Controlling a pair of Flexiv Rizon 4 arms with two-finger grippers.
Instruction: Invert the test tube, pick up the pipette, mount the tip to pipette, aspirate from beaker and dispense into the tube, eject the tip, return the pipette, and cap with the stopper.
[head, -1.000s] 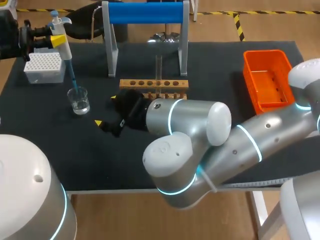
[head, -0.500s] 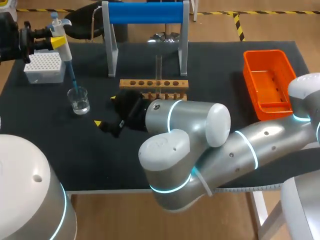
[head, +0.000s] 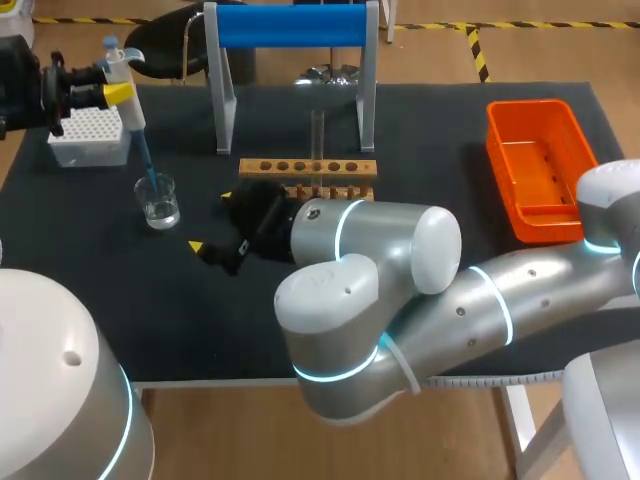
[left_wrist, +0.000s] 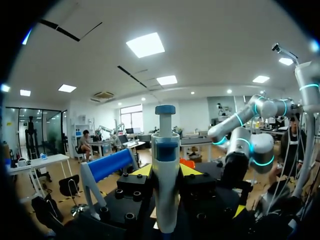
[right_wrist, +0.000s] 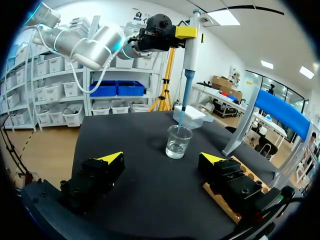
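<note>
Pipette (head: 122, 80), clenched in the left tool (head: 108, 90), has its tip (head: 148, 165) in the beaker (head: 158, 203) at the far left of the desk (head: 450, 150); hold it vertical and submerged while aspirating; right tool (head: 212, 220) released

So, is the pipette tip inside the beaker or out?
Inside: the pipette tip ends below the rim of the beaker. Whether it reaches the liquid, cannot tell.
</note>
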